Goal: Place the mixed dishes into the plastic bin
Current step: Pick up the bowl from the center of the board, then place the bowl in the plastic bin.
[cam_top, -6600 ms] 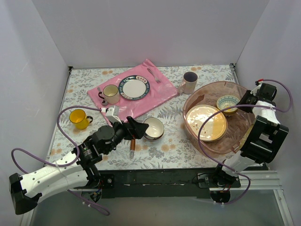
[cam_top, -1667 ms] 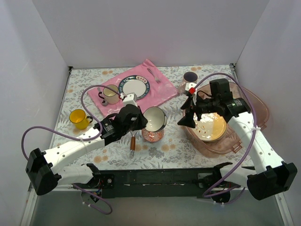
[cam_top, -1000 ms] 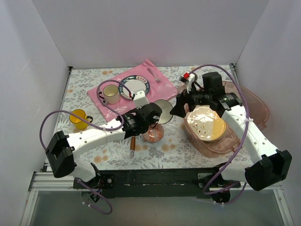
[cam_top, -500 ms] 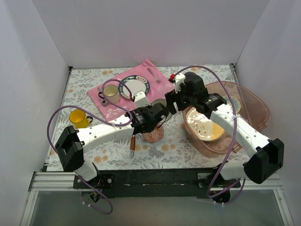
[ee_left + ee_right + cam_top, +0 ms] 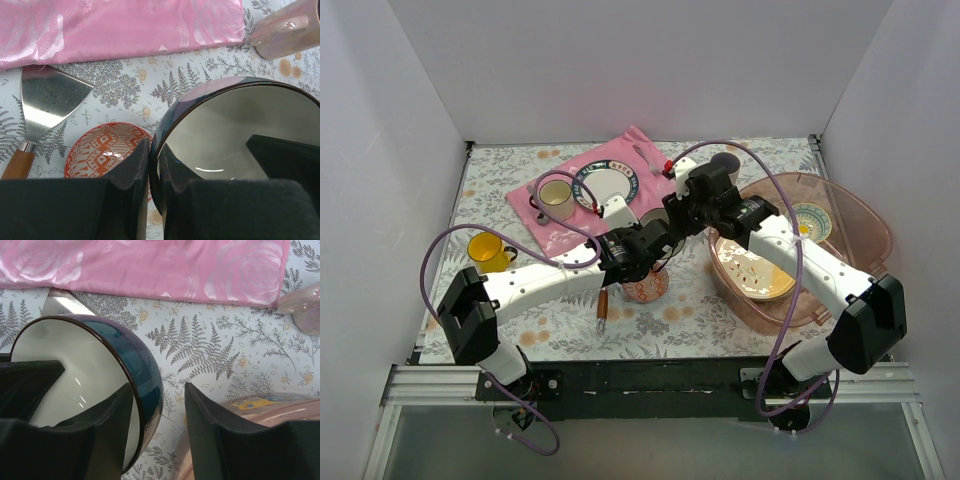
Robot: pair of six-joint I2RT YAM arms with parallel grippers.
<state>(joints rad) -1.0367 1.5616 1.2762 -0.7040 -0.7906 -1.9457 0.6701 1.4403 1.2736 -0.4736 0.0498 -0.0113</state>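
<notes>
The bowl (image 5: pixel 225 130) hangs mid-frame in the top view, left of the bin (image 5: pixel 855 255); left jaws pinch its rim, right jaws straddle the opposite wall, spread. Should the left release before the right bites, it could drop onto the red-patterned bowl (image 5: pixel 107 150) below

- No words, numbers or brand names can be read in any of the views
- The shiny spatula blade (image 5: pixel 50 100), just below the pink mat (image 5: pixel 125 25), has a tiny faint stamp on it, but it is too small and blurry to read
</notes>
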